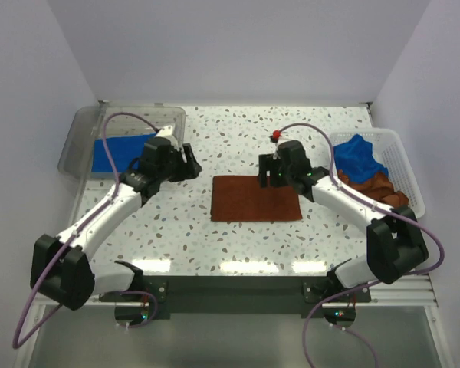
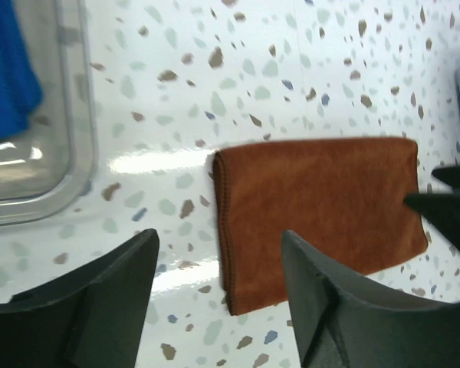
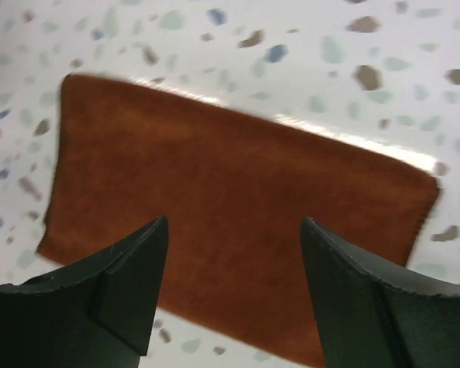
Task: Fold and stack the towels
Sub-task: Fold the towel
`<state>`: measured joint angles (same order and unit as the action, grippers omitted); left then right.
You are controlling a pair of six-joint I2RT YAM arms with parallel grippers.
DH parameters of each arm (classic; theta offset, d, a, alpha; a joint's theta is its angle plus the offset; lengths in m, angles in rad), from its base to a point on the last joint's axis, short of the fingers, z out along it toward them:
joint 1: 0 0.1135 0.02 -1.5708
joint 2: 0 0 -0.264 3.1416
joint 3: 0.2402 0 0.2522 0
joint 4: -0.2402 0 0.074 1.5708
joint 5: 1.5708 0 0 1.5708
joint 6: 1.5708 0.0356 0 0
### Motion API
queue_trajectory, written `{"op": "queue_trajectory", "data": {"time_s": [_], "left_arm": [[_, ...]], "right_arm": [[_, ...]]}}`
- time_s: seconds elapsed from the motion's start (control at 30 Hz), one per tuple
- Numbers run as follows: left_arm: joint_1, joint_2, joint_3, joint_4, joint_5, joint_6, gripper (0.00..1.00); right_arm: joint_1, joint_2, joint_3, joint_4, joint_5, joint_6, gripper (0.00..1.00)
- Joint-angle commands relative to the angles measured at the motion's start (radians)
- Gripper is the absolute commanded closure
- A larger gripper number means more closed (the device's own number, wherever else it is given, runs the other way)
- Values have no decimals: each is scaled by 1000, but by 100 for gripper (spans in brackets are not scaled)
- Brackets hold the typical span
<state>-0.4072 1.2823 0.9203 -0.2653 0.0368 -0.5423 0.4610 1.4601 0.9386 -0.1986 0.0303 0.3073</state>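
Observation:
A folded brown towel [image 1: 254, 198] lies flat on the speckled table centre; it also shows in the left wrist view [image 2: 318, 207] and the right wrist view [image 3: 230, 222]. My left gripper [image 1: 190, 162] is open and empty, above the table left of the towel's left edge. My right gripper [image 1: 267, 172] is open and empty, above the towel's far right part. A blue towel [image 1: 121, 151] lies in the clear bin [image 1: 83, 125] at the back left. A blue towel [image 1: 359, 157] and a brown towel [image 1: 379, 186] lie crumpled in the white basket [image 1: 408, 163] at the right.
The clear bin's rim [image 2: 84, 115] shows at the left of the left wrist view, with the blue towel [image 2: 8, 69] inside. White walls enclose the table on three sides. The right gripper's fingertips [image 2: 445, 199] show at the right edge of the left wrist view.

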Motion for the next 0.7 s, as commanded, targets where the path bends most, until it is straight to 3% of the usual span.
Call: {"op": "queue_trajectory", "data": {"time_s": [0.0, 0.17, 0.27, 0.43, 0.67], "left_arm": [[56, -108, 43, -123, -104, 77, 28], [120, -185, 31, -207, -190, 134, 14], [131, -227, -1, -219, -236, 163, 0], [133, -330, -99, -195, -281, 203, 0], [133, -402, -208, -131, -238, 215, 0]], "right_arm": [[154, -3, 84, -142, 65, -34, 26], [368, 145, 233, -186, 120, 3, 28], [451, 236, 291, -199, 144, -10, 32], [496, 365, 293, -159, 134, -10, 43], [498, 316, 183, -208, 160, -72, 46]]}}
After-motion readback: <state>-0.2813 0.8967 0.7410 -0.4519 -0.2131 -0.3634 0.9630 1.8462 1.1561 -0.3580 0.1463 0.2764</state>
